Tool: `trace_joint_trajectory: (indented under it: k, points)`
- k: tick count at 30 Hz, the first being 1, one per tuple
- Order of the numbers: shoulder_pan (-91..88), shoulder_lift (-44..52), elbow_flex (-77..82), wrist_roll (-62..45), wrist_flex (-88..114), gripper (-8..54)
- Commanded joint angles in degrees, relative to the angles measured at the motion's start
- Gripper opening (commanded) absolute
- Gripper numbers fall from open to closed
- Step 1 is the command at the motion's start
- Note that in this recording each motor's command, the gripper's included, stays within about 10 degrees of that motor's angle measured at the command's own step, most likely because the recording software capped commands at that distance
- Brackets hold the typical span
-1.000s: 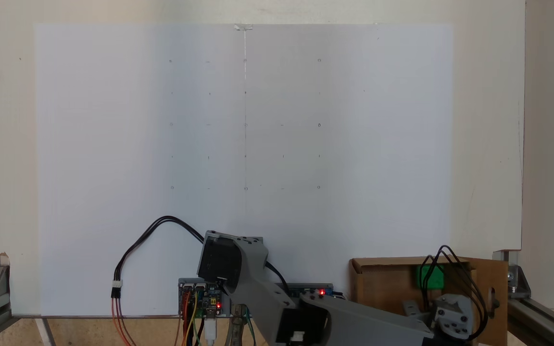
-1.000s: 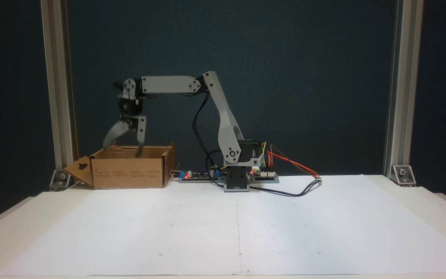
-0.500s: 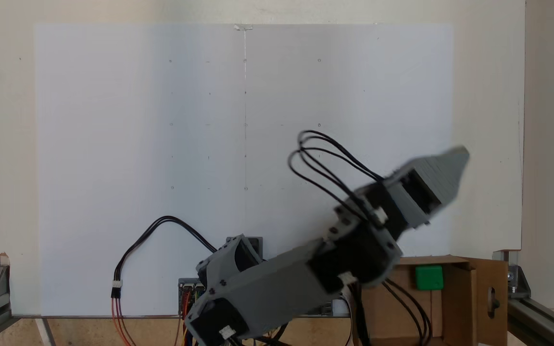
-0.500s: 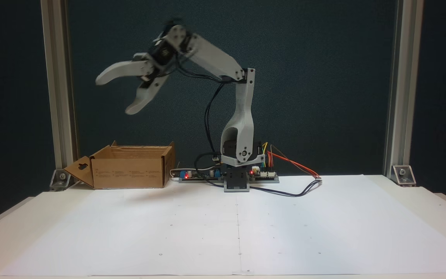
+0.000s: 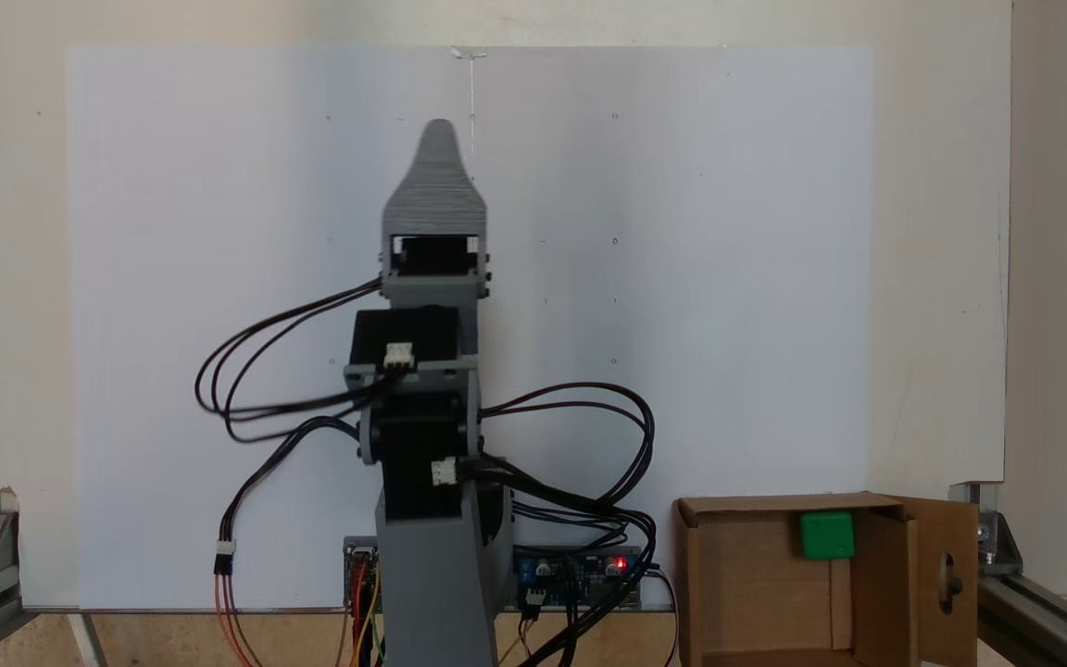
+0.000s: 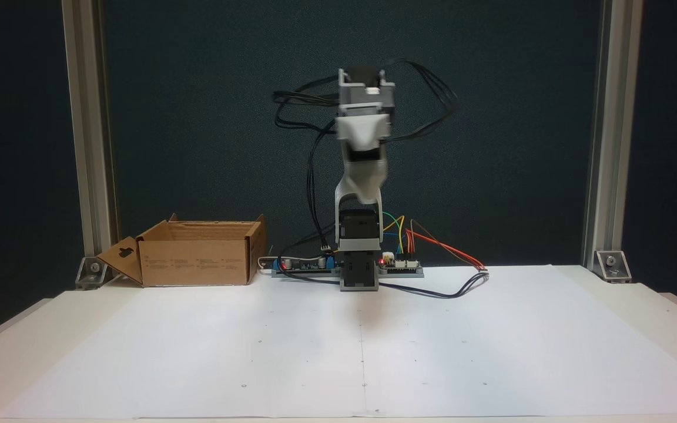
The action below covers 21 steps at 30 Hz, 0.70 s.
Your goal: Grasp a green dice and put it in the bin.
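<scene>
Inside the bin (image 5: 779,593), at the lower right of a fixed view, the dice (image 5: 826,535) is lying against the wall nearest the paper, well apart from the tool (image 5: 439,139). The tool is pointing out over the white paper (image 5: 682,232) covering the counter (image 5: 941,278), far to the left of the bin in that view. Its two jaws are lining up one behind the other, so only a single grey tip is showing, and I cannot tell whether it is released or clenched; nothing is showing in it and it is touching nothing. In a fixed view from the front, the tool (image 6: 364,189) is hanging blurred, high above the base (image 6: 359,273), with the arm (image 6: 365,106) standing behind it and black cables (image 6: 426,106) looping out on both sides. The bin (image 6: 194,261) is sitting at the left there, beside the base.
</scene>
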Motion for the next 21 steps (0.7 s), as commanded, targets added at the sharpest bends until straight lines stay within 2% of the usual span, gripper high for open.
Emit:
trace_joint_trajectory:
  k: [1, 8, 11, 15, 21]
  points:
    - [-0.79, 4.22, 1.23, 2.02, -9.38, 43.7]
    - [1.41, 18.19, 20.39, 1.93, -27.05, 44.5]
    - [1.49, 18.54, 26.98, 0.00, -34.79, 47.0]
    - [2.46, 18.54, 34.54, -3.08, -44.28, 47.0]
    - [5.62, 18.46, 47.55, -3.34, -59.04, 44.1]
